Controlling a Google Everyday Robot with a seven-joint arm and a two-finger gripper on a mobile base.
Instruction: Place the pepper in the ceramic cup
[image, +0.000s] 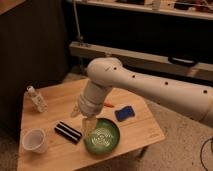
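Dim room, small wooden table. My pincer hangs high over it, jaws wide, holding nothing. The pepper lies just beyond it, untouched; the ceramic cup sits well off the other way. I'm on the reach: next I need to centre over the pepper, then descend.

You had a light honey-wood surface before you. On it, the ceramic cup was plain white, the pepper orange-red and the sponge bright blue. The plate was deep green with concentric ridged rings. A black block carried pale lengthwise stripes, and the bottle was clear. The arm was white, dotted with small dark holes; its cream-coloured gripper hung at the plate's left rim.
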